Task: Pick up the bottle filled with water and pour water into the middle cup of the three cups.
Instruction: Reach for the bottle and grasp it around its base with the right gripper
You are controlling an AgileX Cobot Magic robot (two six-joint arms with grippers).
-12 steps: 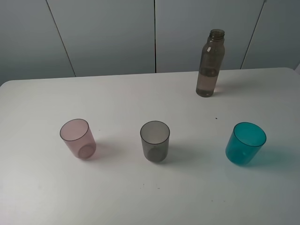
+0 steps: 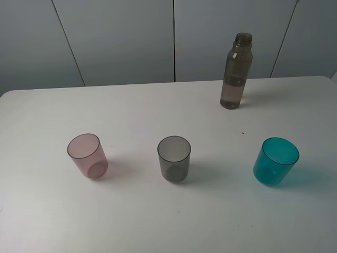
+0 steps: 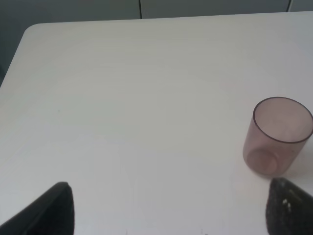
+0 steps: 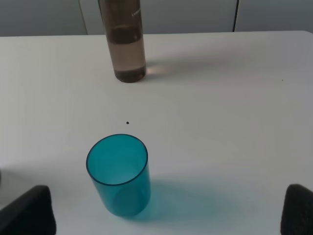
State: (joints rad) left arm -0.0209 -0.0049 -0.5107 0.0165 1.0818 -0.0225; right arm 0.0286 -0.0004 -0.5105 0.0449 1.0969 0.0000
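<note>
Bottle [image 4: 128, 49] well beyond right claw [image 4: 164, 211]

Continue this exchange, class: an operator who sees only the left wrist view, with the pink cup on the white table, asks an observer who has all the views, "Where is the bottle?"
Observer: The bottle stands upright near the far edge of the table, right of centre in the high view.
Operator: Is it capped?
Observer: No, its threaded neck is open.
Operator: Where is the middle cup?
Observer: The middle cup, smoky grey, stands between the pink cup and the teal cup.
</note>
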